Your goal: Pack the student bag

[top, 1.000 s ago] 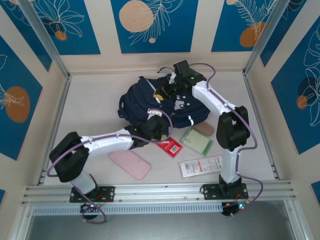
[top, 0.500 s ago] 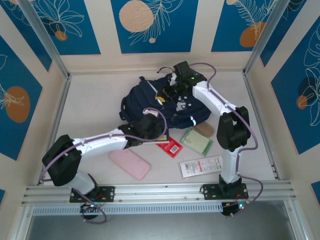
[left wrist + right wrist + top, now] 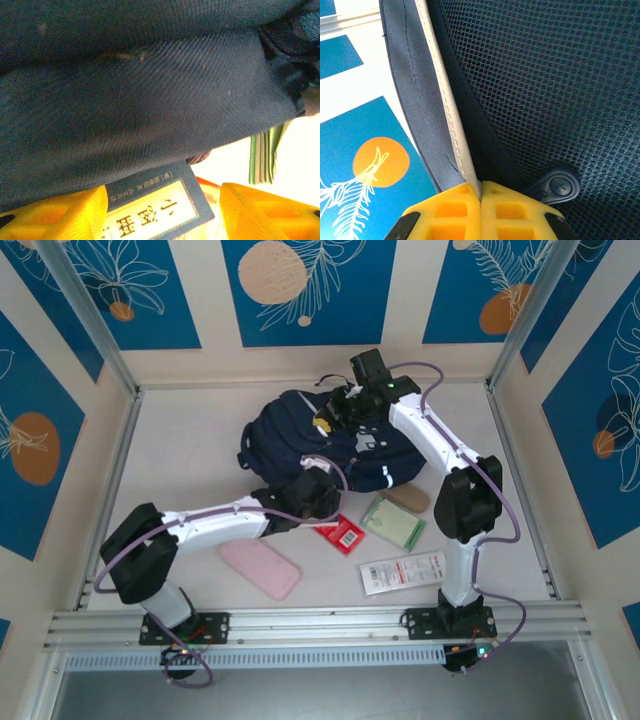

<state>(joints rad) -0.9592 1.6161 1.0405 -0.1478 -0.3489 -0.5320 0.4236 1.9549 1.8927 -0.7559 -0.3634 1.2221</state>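
The student bag (image 3: 300,435), dark navy, lies at the back of the table, and its fabric (image 3: 150,90) hangs over my left fingers. My left gripper (image 3: 322,490) is at the bag's near edge. In the left wrist view this gripper (image 3: 163,191) is open, and a navy booklet with a cream label (image 3: 150,212) lies below its yellow fingers (image 3: 55,215), its far end tucked under the bag. My right gripper (image 3: 345,412) is over the bag's far side. In the right wrist view it (image 3: 481,192) is shut on the bag's light grey edge trim (image 3: 445,100), beside dark mesh (image 3: 560,85).
In front of the bag lie a red packet (image 3: 340,533), a green notebook (image 3: 393,522), a tan flat object (image 3: 407,497), a white packet (image 3: 402,571) and a pink case (image 3: 260,569). Rails and patterned walls ring the table.
My left gripper has opened at the bag's near edge. My right gripper, still shut on the trim, has drawn the bag's edge slightly back and right.
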